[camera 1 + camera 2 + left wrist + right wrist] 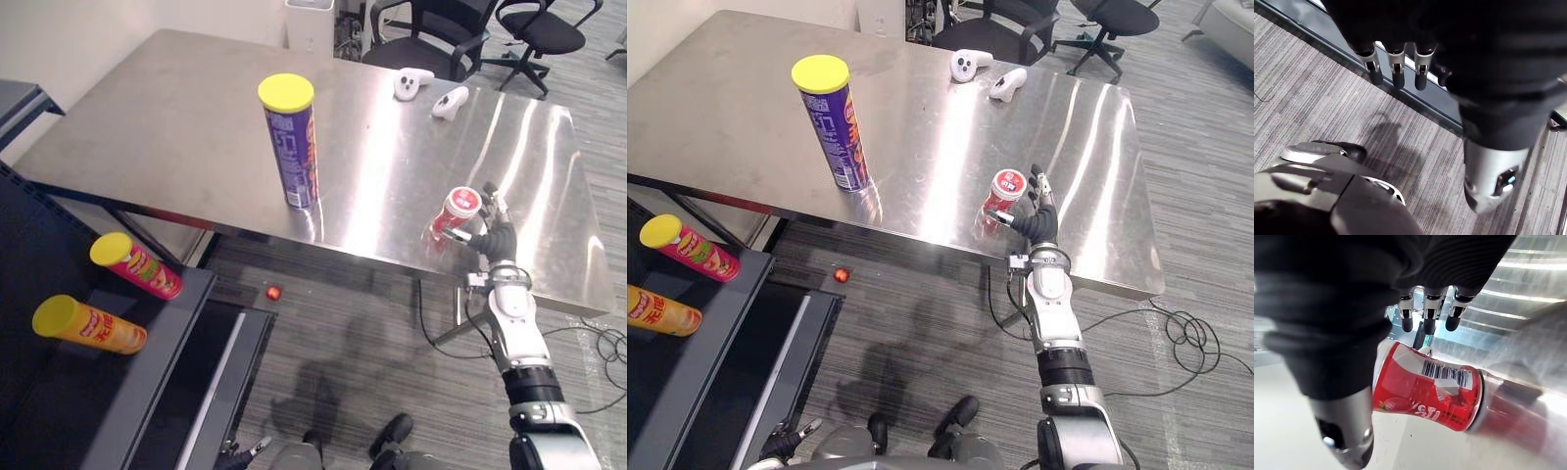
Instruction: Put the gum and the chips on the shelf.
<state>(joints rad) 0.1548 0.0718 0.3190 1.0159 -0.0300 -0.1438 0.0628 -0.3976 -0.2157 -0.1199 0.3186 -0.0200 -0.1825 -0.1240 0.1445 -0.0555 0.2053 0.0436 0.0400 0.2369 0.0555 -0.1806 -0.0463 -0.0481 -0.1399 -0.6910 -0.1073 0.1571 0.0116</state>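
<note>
Hanging below the table (176, 127) with relaxed fingers, the left hand (1396, 66) holds nothing. At the table's near edge the right hand (1038, 220) is spread beside the red gum can (457, 211), fingers straight and not gripping, seemingly set for a side grasp; the label shows a barcode and a strawberry. Farther in on the table stands the purple, yellow-lidded chips tube (291, 142), its lettering unreadable.

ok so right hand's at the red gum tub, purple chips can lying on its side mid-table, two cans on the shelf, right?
No: the purple chips can stands upright on the table, yellow lid up, per the left eye view. The right hand is at the red gum tub; a pink can and an orange can stand on the shelf.
</note>
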